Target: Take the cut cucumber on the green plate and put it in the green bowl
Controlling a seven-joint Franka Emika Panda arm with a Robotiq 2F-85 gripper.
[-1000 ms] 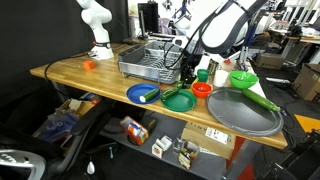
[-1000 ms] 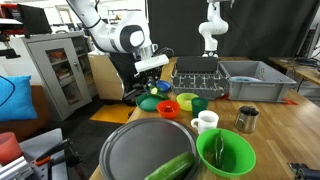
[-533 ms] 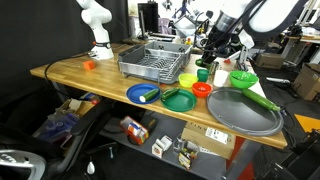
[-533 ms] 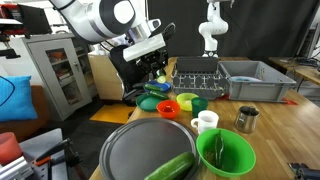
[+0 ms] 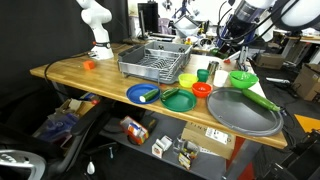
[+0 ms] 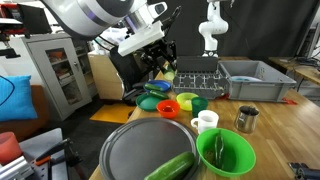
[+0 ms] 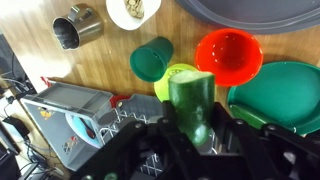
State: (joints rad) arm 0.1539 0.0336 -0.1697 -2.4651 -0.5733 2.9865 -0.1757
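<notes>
Claw of mine (image 7: 197,128) clenched on the cut cucumber (image 7: 192,98), hung over orange-red bowl (image 7: 228,55) and green cup (image 7: 152,60), green plate (image 7: 290,95) beside, green bowl (image 6: 224,152) well apart.

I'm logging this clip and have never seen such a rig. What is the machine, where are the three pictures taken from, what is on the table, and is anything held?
It is a single robot arm ending in a two-fingered pincer. Two pictures come from cameras outside the robot, facing the wooden table from different places. The third looks down from the wrist. On the table are a dish rack, a blue plate, the green plate, an orange-red bowl, a grey tray and the green bowl. The pincer, high above them, is shut on the cut cucumber.
</notes>
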